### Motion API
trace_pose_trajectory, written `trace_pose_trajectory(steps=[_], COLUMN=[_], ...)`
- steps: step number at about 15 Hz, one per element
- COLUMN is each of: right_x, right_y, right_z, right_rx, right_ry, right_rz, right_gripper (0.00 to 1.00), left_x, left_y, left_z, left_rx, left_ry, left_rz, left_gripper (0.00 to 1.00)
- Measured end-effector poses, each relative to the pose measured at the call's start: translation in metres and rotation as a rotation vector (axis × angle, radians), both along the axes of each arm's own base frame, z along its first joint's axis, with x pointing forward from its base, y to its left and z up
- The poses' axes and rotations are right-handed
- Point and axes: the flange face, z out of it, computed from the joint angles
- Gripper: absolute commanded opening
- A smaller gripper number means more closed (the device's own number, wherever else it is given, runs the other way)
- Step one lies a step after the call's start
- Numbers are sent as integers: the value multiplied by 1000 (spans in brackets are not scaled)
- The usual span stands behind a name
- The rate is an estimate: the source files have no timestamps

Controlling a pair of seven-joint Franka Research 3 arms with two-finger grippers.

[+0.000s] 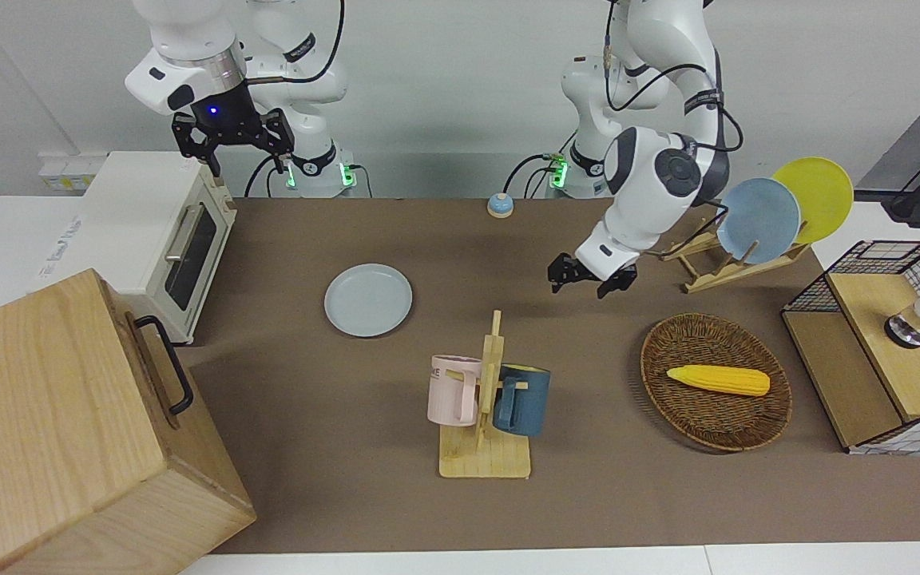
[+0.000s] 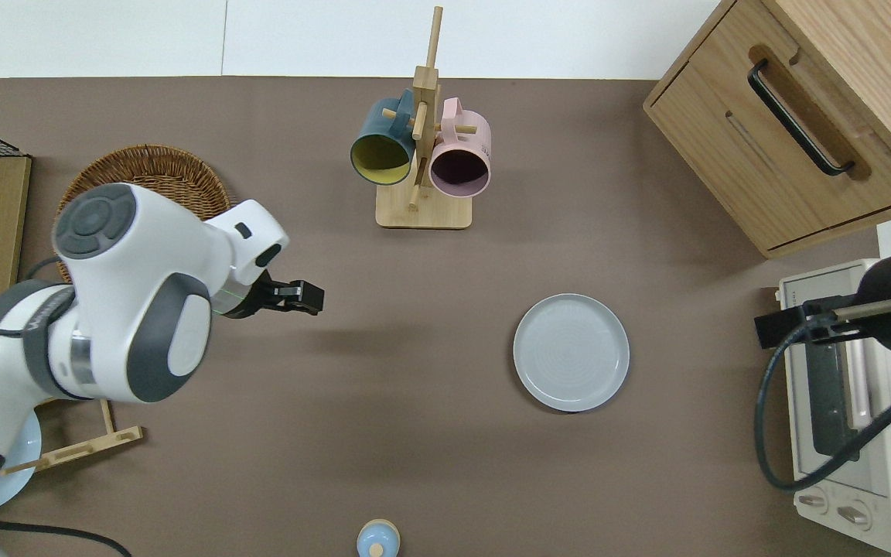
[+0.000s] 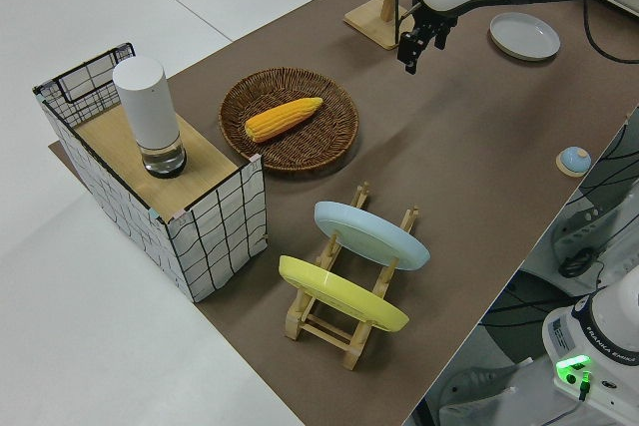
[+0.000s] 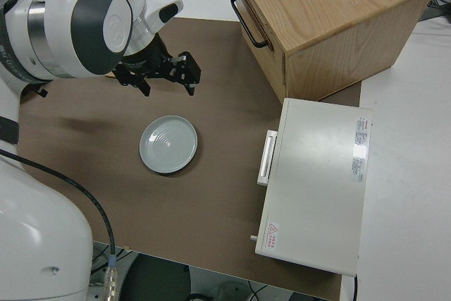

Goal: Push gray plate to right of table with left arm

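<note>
Front view: gray plate [image 1: 368,300] sits left of centre on the table [image 1: 332,479], well apart from your left gripper [image 1: 592,280] at centre-right; it holds nothing, but finger gap I can't tell. Right arm parked.

Overhead: plate [image 2: 571,352] at centre-right, gripper [image 2: 298,295] mid-left. Risk: come in too high and you ride over the low rim; push off-centre and the plate spins away, or runs into the toaster oven [image 2: 848,433] at the right edge.

Left side view: plate in full view, contact height unreadable.
</note>
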Motion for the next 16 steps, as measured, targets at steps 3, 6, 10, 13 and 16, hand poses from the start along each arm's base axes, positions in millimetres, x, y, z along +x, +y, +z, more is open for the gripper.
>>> trace_pose_trajectory(steps=[3,6,10,13,16], right_x=[0,0,0,0,0], right_y=[0,0,0,0,0], right_z=[0,0,0,0,0], right_rx=[0,0,0,0,0], right_ry=[0,0,0,0,0], right_rz=[0,0,0,0,0], right_gripper=[996,996,996,996,996], left_x=[4,0,-5,-10,-13], left_y=[48,75,98,95,87], left_z=[20,55,111,166,183], left_rx=[61,105,108,131,141], left_ry=[-42,-79,-127,-166,-190], left_rz=[-24,-21,15,-2,-18], left_gripper=[991,991,991,991,991])
